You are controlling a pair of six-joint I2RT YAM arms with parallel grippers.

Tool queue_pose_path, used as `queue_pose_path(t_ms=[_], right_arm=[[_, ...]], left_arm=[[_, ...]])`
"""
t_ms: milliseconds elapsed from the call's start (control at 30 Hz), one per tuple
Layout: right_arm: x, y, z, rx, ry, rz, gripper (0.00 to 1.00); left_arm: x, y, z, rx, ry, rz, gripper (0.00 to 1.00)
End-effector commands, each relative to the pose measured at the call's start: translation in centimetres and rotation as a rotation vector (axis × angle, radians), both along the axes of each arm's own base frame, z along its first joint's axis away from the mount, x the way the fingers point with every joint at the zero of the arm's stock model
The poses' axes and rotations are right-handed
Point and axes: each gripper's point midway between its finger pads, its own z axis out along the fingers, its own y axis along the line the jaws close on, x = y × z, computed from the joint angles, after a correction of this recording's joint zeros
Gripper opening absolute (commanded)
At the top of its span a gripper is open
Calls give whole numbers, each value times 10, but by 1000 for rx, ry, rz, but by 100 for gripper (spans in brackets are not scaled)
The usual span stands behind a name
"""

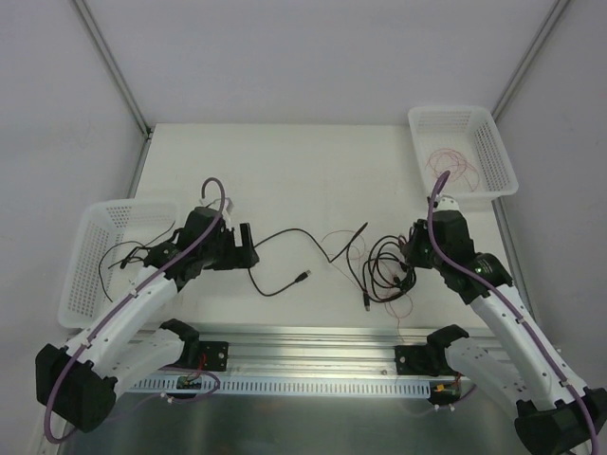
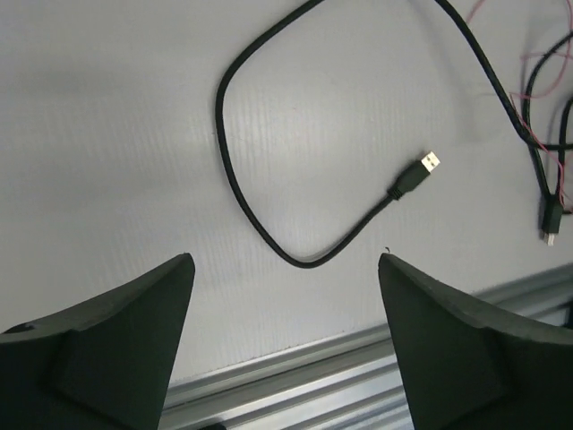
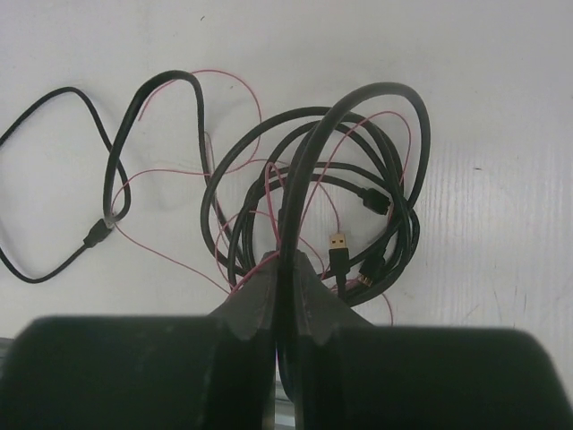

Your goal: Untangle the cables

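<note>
The cables (image 1: 384, 270) lie as a tangled bundle of black loops and a fine red wire (image 3: 170, 175) right of the table's middle. My right gripper (image 1: 410, 254) is shut on one black loop (image 3: 358, 98) of the bundle (image 3: 313, 197), which rises between its fingertips (image 3: 260, 287). One black cable (image 1: 294, 231) trails left from the bundle and ends in a USB plug (image 2: 428, 164). My left gripper (image 2: 285, 258) stands open well above the table at this cable's curve (image 2: 304, 262), with nothing between its fingers (image 2: 134, 331).
A white basket (image 1: 95, 210) at the left holds a black cable (image 1: 123, 251). Another white basket (image 1: 446, 111) at the back right holds a red wire (image 1: 453, 163). An aluminium rail (image 1: 313, 336) runs along the near table edge.
</note>
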Motion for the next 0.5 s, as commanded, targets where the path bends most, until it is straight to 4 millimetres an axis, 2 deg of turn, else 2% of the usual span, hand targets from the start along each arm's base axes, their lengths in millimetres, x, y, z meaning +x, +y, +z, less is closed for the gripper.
queue_pose_path(t_ms=[0, 100, 133, 200, 267, 400, 467], right_arm=[[3, 5, 5, 51, -44, -1, 1], [-2, 9, -2, 73, -33, 18, 1], [-1, 11, -3, 81, -36, 23, 1], [-4, 15, -8, 96, -26, 35, 1], [-6, 16, -10, 101, -21, 42, 1], [-7, 19, -10, 108, -27, 49, 1], [-8, 22, -12, 111, -23, 56, 1]], left_arm=[[4, -43, 51, -102, -90, -165, 89], [8, -66, 68, -67, -142, -258, 90], [11, -86, 78, -63, -157, -313, 90], [23, -111, 86, -48, -170, -372, 90], [26, -138, 91, -36, -188, -438, 89], [46, -196, 87, 20, -208, -556, 88], [45, -218, 80, 37, -208, -605, 87]])
